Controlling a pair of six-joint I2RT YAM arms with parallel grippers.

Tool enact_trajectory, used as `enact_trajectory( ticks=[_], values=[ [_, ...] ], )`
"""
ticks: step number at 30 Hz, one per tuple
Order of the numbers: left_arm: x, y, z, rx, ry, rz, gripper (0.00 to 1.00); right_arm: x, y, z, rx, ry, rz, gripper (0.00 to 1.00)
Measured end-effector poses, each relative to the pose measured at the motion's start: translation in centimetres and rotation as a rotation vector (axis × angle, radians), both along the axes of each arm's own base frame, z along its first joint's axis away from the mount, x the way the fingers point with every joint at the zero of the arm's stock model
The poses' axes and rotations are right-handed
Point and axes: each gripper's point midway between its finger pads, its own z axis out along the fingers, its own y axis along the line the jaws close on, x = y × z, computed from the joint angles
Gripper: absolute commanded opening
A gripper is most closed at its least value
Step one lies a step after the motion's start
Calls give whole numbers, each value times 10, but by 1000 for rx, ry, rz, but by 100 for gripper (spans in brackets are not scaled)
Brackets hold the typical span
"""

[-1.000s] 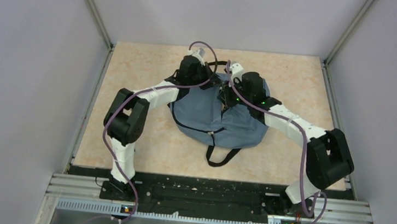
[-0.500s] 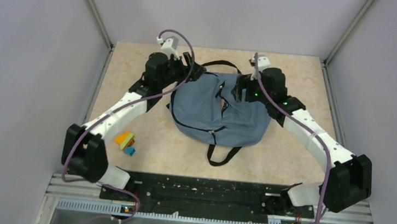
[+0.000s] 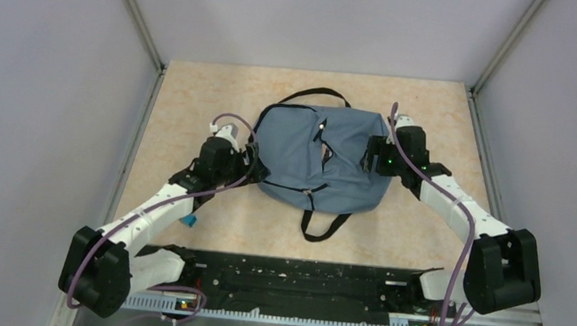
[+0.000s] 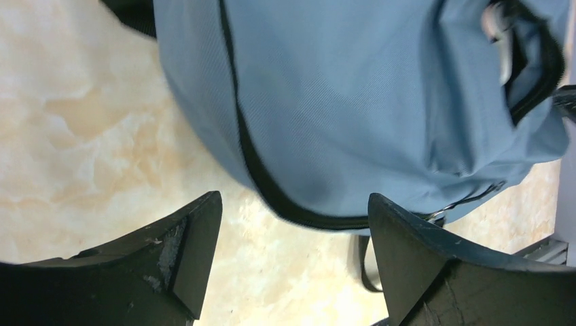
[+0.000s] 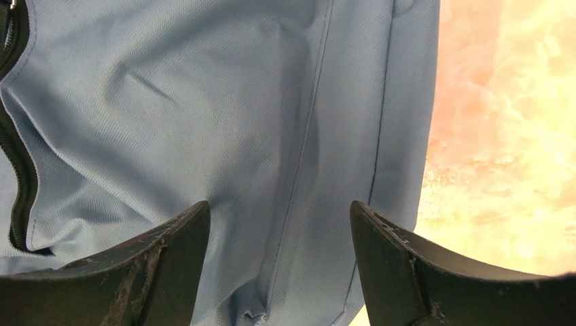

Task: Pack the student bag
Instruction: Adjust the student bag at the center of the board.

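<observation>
A robot lab cell: plain lilac panels (image 3: 35,107) box in a beige surface (image 3: 187,105). Left arm (image 3: 153,206) and right arm (image 3: 457,207), cables trailing, sit bolted to a black base plate (image 3: 298,276).

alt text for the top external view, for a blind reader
A slate-blue student bag lies flat on a beige table, black straps at both ends. Two arms reach in from the near edge: the left end effector at its left side, the right end effector at its right, both open.

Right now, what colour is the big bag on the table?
The student bag is slate blue, seen best in the top external view.
</observation>
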Motion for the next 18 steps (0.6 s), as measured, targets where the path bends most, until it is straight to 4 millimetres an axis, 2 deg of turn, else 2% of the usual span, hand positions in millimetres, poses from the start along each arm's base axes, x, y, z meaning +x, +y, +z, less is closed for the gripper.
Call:
enact_trajectory(
  ticks=[4,6,8,10,11,14,18],
  values=[
    [-13,1,-26,-24,76,21,84,-7,6,-5,49,11,14,62],
    [-14,-1,-35,-48,86,33,79,-13,11,-10,84,26,30,55],
    [-11,-3,-42,-69,94,44,60,-18,17,-14,127,38,44,40],
    [-4,-7,-48,-85,98,51,38,-24,25,-16,161,50,63,9],
    [0,-10,-51,-87,100,45,27,-27,29,-17,179,53,72,0],
    [18,-12,-56,-80,99,49,0,-32,41,-17,204,57,94,0],
    [65,3,-53,-54,72,91,0,-48,72,-17,220,70,158,0]
  ],
)
